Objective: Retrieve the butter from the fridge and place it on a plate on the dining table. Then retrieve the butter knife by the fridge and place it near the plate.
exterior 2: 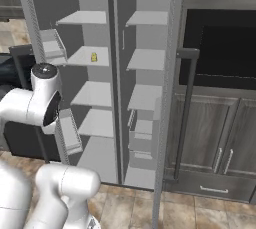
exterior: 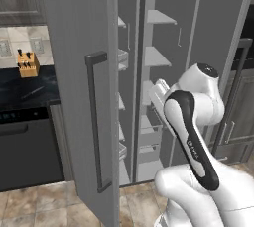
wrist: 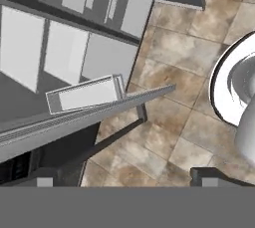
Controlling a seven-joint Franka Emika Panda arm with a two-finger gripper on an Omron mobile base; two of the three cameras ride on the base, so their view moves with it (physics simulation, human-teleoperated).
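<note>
- The fridge (exterior 2: 115, 73) stands with both doors swung open, and its pale inner shelves are exposed in both base views.
- The butter (exterior 2: 93, 57), a small pale-yellow stick, sits on an upper shelf in the left compartment of the fridge, as seen in the right base view; it lies near the shelf's middle, apart from the walls.
- The left fridge door (exterior: 82, 97) carries a long dark vertical bar handle (exterior: 94, 122); the right door is seen edge-on in the right base view, with its own dark handle (exterior 2: 184, 113).
- The hand (wrist: 127, 179) points down toward the tiled floor (wrist: 174, 62) beside the lower edge of a fridge door; its two dark fingertips (wrist: 44, 178) stand wide apart, with nothing between them.
- A tan knife block (exterior: 28, 64) rests on the black marble surface (exterior: 25, 89) left of the fridge.
- Dark wood-grain cupboards (exterior 2: 220, 133) with slim silver handles stand right of the fridge.
</note>
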